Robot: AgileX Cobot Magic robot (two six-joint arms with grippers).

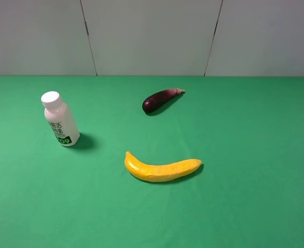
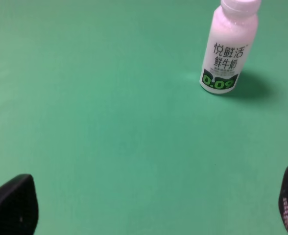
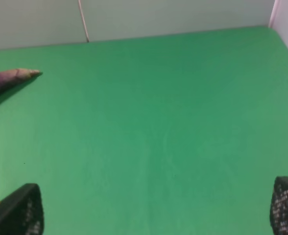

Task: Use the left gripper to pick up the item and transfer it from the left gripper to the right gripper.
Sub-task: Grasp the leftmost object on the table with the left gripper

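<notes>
1. The bottle (image 1: 60,119) stands upright with its cap on, at about 9 o'clock on the bench (image 1: 255,155). It is well apart from the banana (image 1: 162,168) near the middle and the eggplant (image 1: 161,99) toward 12 o'clock.
2. The left gripper (image 2: 151,205) has its jaws spread wide and empty. The bottle (image 2: 228,49) is ahead of it and nothing touches it yet.
3. The right gripper (image 3: 151,210) also has its jaws wide apart and holds nothing. It looks over bare bench, with only the eggplant's tip and a bit of the banana in sight.
4. I judge the bottle to be light plastic. I cannot tell whether it is full, so I allow for some weight.
5. The wall looks smooth and the label glossy, so it is probably slippery. A thin wall may give under a hard squeeze.
6. It is tall on a narrow base, so a nudge from one fingertip could topple it.
7. I would take it across the round body at label height, below the shoulder. That leaves the cap end free for the right gripper at the handover.
</notes>
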